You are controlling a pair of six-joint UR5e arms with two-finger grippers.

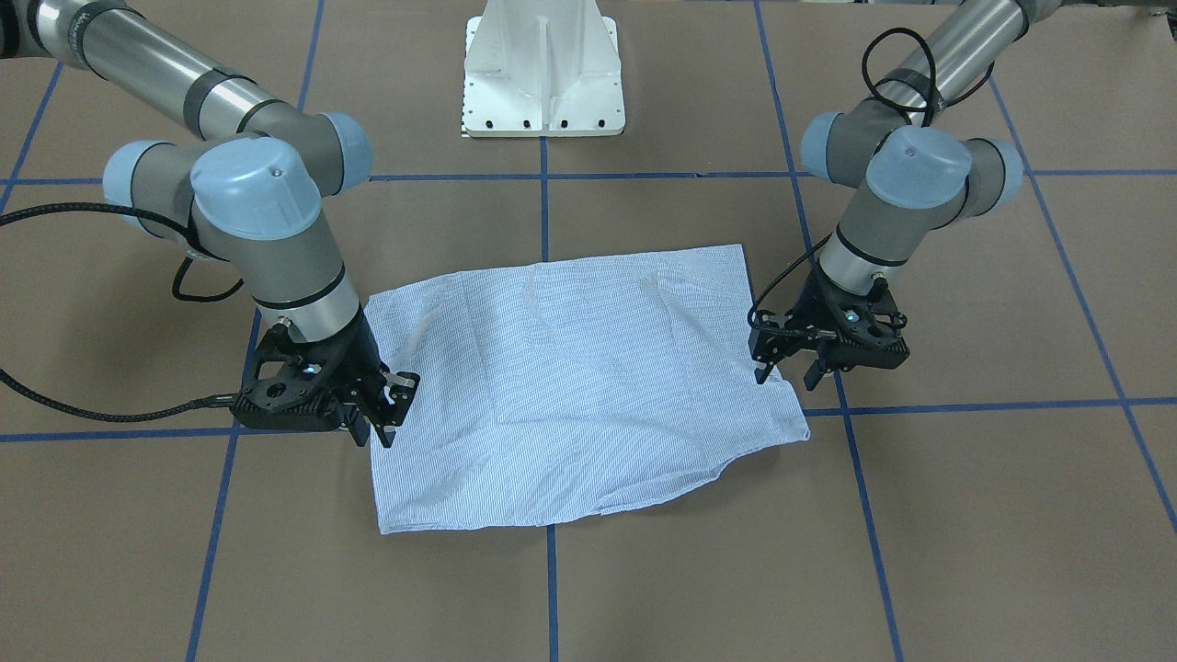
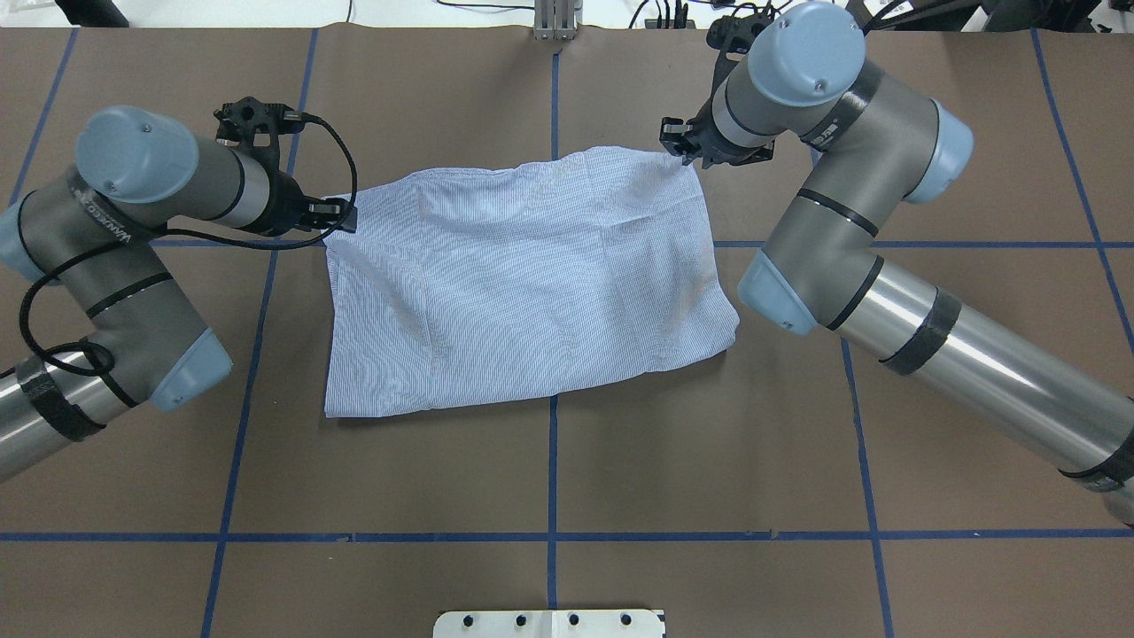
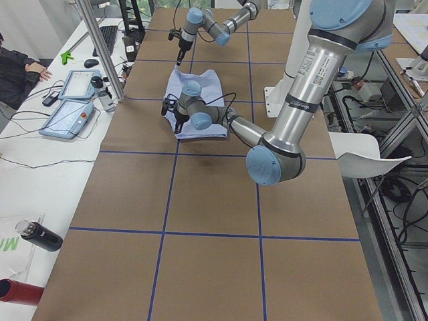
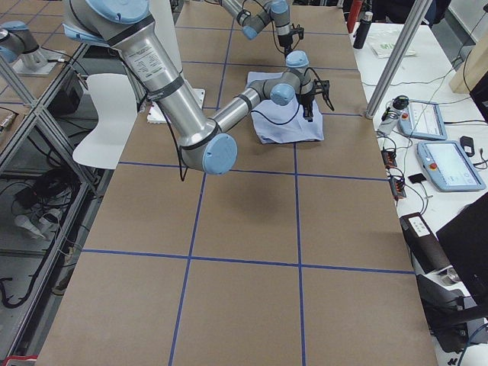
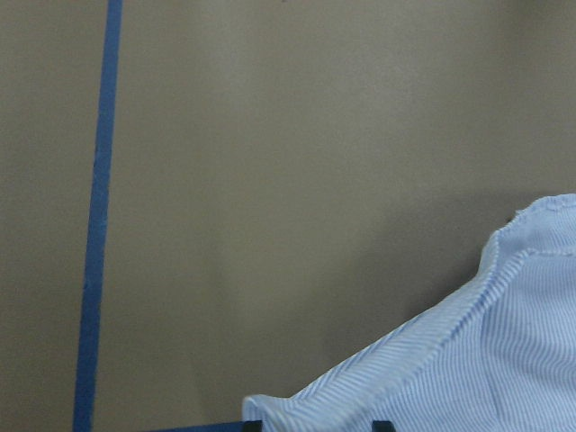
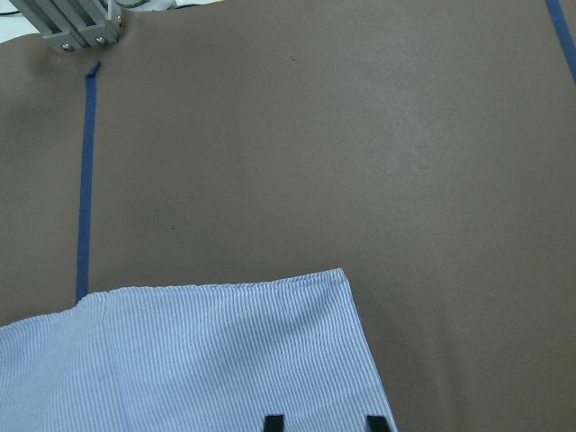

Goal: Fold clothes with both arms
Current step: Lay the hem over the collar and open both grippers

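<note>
The clothes are one light blue-and-white striped shirt, lying folded into a rough rectangle on the brown table. My left gripper hangs open at the shirt's far corner on my left. In the left wrist view its tips straddle the shirt's hemmed edge. My right gripper is open over the far corner on my right. Its tips stand apart above the striped cloth. Neither gripper lifts any cloth.
The white pedestal base stands at the robot's side of the table. Blue tape lines divide the brown surface. Beside the table, a white bench holds control tablets and a dark bottle. A person's sleeve shows there.
</note>
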